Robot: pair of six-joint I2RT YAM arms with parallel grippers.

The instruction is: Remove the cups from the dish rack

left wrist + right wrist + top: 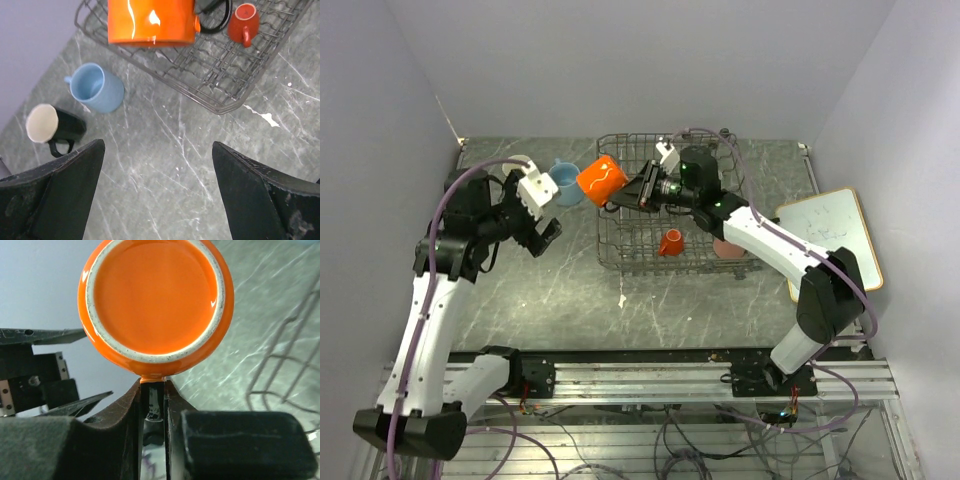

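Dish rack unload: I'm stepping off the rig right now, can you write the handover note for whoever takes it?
Left gripper: open, empty, hovering over the table left of the dish rack.
Right gripper: shut on the handle of the orange mug, held in the air over the rack's left edge.
Done: light blue mug and black mug sit on the table.
Left: set down the orange mug; tiny orange cup and pink tumbler are in the rack. No other cups seen.
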